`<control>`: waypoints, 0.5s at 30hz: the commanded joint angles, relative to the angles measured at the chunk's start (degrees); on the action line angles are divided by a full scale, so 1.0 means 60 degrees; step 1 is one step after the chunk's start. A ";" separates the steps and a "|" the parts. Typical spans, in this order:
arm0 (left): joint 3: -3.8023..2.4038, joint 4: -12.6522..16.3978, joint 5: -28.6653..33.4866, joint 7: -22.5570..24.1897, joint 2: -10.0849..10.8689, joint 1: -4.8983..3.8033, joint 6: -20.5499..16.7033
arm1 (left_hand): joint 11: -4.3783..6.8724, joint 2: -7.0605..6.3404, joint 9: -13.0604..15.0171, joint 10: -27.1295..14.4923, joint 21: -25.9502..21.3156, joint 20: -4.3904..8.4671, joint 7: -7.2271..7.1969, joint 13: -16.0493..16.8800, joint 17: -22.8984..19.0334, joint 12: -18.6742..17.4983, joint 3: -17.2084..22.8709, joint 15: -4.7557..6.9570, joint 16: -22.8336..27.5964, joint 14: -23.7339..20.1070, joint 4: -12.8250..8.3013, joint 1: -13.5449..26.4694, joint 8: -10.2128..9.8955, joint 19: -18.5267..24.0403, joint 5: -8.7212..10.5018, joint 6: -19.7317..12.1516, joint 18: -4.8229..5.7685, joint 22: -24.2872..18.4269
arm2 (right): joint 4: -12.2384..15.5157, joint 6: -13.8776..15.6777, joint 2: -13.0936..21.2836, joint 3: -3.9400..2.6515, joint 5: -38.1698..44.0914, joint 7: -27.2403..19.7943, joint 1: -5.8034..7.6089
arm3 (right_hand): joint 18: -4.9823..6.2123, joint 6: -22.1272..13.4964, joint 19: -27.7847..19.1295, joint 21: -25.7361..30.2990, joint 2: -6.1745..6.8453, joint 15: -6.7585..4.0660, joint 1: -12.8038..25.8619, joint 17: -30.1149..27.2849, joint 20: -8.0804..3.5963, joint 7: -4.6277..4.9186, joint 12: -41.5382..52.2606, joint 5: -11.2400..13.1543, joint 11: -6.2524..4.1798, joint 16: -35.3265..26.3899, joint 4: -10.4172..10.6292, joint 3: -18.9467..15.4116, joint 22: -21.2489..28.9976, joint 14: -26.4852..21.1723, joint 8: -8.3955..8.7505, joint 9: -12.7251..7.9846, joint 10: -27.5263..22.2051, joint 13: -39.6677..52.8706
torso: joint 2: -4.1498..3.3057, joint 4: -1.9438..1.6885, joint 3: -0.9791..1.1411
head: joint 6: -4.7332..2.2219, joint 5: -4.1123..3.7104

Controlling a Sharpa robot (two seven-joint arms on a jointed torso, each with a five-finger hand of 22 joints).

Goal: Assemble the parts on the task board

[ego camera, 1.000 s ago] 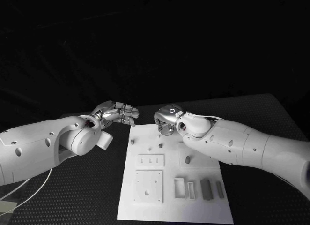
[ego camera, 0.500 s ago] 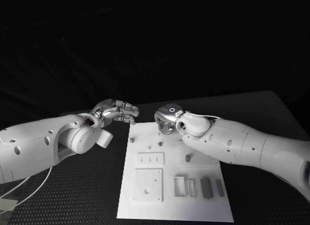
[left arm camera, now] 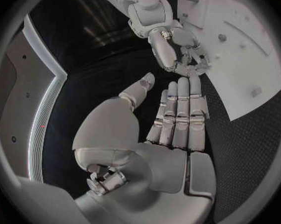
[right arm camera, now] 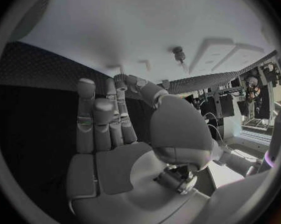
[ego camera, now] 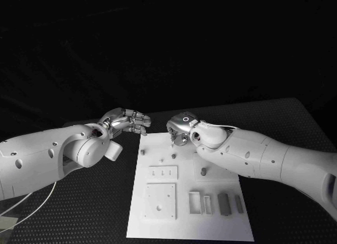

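Two silver hands hover at the white task board's (ego camera: 189, 231) far edge.
Left hand (ego camera: 128, 122) empty, fingers apart; the right is closed and nearer the small pegs (ego camera: 173, 156).

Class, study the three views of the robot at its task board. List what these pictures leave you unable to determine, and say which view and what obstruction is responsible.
1. Whether the right hand pinches a part: head view, its curled fingers hide their tips; left wrist view, too small.
2. The task board area under the right arm: head view, the arm covers it.
3. What the left hand touches: head view, the fingers overlap the board's far corner.
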State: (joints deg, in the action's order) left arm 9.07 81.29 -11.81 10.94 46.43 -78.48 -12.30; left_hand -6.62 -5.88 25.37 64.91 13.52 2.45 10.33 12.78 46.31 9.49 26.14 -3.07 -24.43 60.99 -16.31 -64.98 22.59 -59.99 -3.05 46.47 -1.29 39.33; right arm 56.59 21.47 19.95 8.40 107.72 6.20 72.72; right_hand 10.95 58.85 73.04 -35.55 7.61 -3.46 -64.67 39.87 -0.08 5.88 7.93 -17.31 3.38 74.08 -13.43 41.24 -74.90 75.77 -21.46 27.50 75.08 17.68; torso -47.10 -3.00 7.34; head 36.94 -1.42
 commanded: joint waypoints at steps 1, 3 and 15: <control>-0.0008 0.0007 0.0035 0.0118 -0.0013 -0.0030 0.0127 | -0.0060 -0.0005 0.0016 0.0023 -0.0067 0.0026 0.0045 0.0013 0.0014 -0.0038 -0.0053 -0.0001 0.0064 -0.0017 -0.0016 0.0115 -0.0057 -0.0024 0.0005 -0.0009 -0.0157 0.0013 | -0.0073 -0.0163 -0.0037 0.0032 0.0160 0.0045 -0.0054 | 0.0675 0.0071 0.0012 -0.0055 -0.0436 -0.0252 -0.0382 -0.0012 -0.0055 0.0022 0.0044 -0.0067 -0.0341 0.0047 -0.0537 0.0680 -0.0244 -0.0187 -0.0033 0.0022 0.0458 0.0917 | -0.0008 -0.0725 -0.0004 | -0.0007 0.0004; -0.0008 0.0010 0.0035 0.0117 -0.0018 -0.0030 0.0124 | -0.0060 -0.0005 0.0017 0.0024 -0.0068 0.0026 0.0045 0.0014 0.0015 -0.0039 -0.0053 -0.0001 0.0065 -0.0016 -0.0016 0.0115 -0.0058 -0.0025 0.0005 -0.0009 -0.0157 0.0013 | -0.0083 -0.0252 -0.0049 0.0036 0.0160 0.0049 -0.0067 | 0.0675 0.0070 0.0010 -0.0059 -0.0431 -0.0252 -0.0378 -0.0014 -0.0054 0.0023 0.0041 -0.0066 -0.0340 0.0049 -0.0537 0.0680 -0.0244 -0.0188 -0.0031 0.0023 0.0458 0.0922 | -0.0015 -0.0723 -0.0005 | -0.0011 0.0006; -0.0008 0.0016 0.0035 0.0121 0.0008 -0.0030 0.0124 | -0.0059 -0.0013 0.0022 0.0026 -0.0073 0.0028 0.0045 0.0020 0.0019 -0.0045 -0.0053 0.0000 0.0070 -0.0015 -0.0024 0.0104 -0.0063 -0.0025 0.0005 -0.0008 -0.0159 0.0015 | -0.0109 -0.0604 -0.0010 0.0071 0.0178 0.0107 -0.0112 | 0.0675 0.0056 -0.0026 -0.0073 -0.0416 -0.0243 -0.0363 -0.0033 -0.0042 0.0029 0.0011 -0.0069 -0.0332 0.0049 -0.0539 0.0690 -0.0239 -0.0205 -0.0012 0.0027 0.0438 0.0952 | -0.0023 -0.0724 0.0006 | 0.0024 0.0007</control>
State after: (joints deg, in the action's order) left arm 9.07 81.29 -11.81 10.94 46.51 -78.49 -12.30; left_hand -6.62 -5.88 25.41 64.91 13.29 2.45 10.33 12.83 46.34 9.49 26.14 -3.07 -24.21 60.99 -16.31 -64.98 22.59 -59.99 -3.05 46.47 -1.28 39.32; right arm 56.21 21.22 19.67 8.43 108.00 6.32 72.70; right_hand 10.95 58.80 72.94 -35.70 7.61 -3.37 -64.66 39.74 0.02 6.02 7.82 -17.53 3.38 74.07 -13.07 41.60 -74.90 75.68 -21.46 27.51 75.09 17.69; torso -47.22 -3.00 7.35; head 37.05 -1.37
